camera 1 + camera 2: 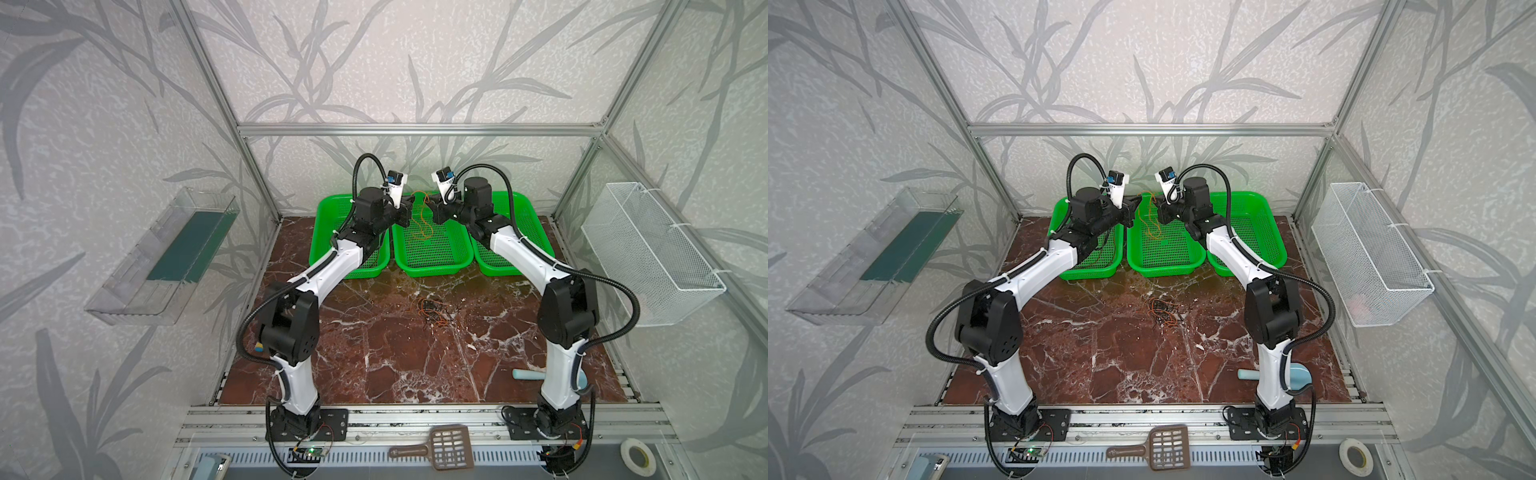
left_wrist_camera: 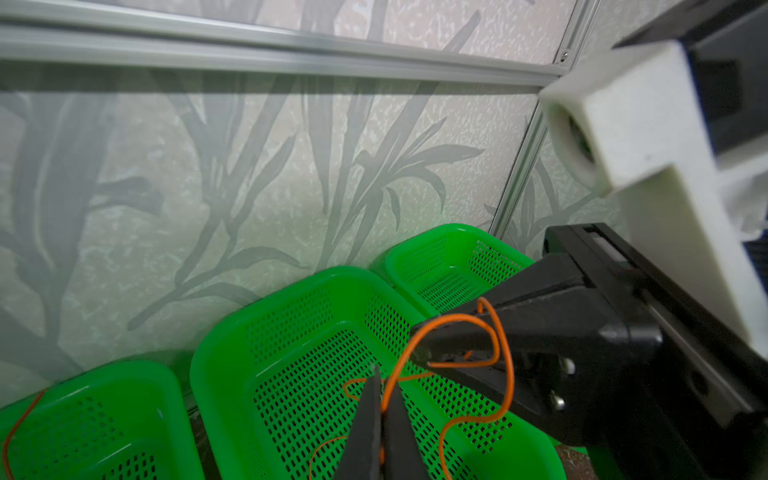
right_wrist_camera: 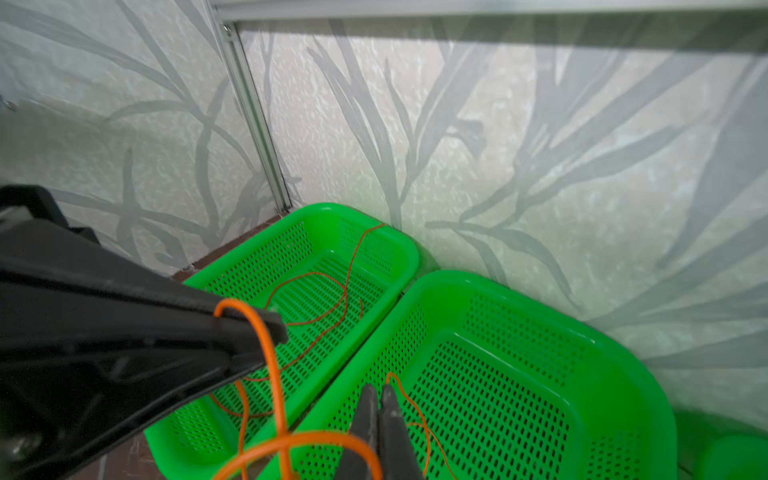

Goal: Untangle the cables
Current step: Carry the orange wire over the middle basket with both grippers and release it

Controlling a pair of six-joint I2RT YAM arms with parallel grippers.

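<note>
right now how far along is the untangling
Done: one red-brown cable lies in a green basket. In hand: the left gripper and right gripper are both shut on an orange cable above the middle basket. Left: a tangled bunch, black and orange strands, sits on the table.

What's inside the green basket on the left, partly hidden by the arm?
A thin red-brown wire lies looped in the left basket, one end up on its rim. In both top views the left arm covers much of that basket, hiding that part.
</note>
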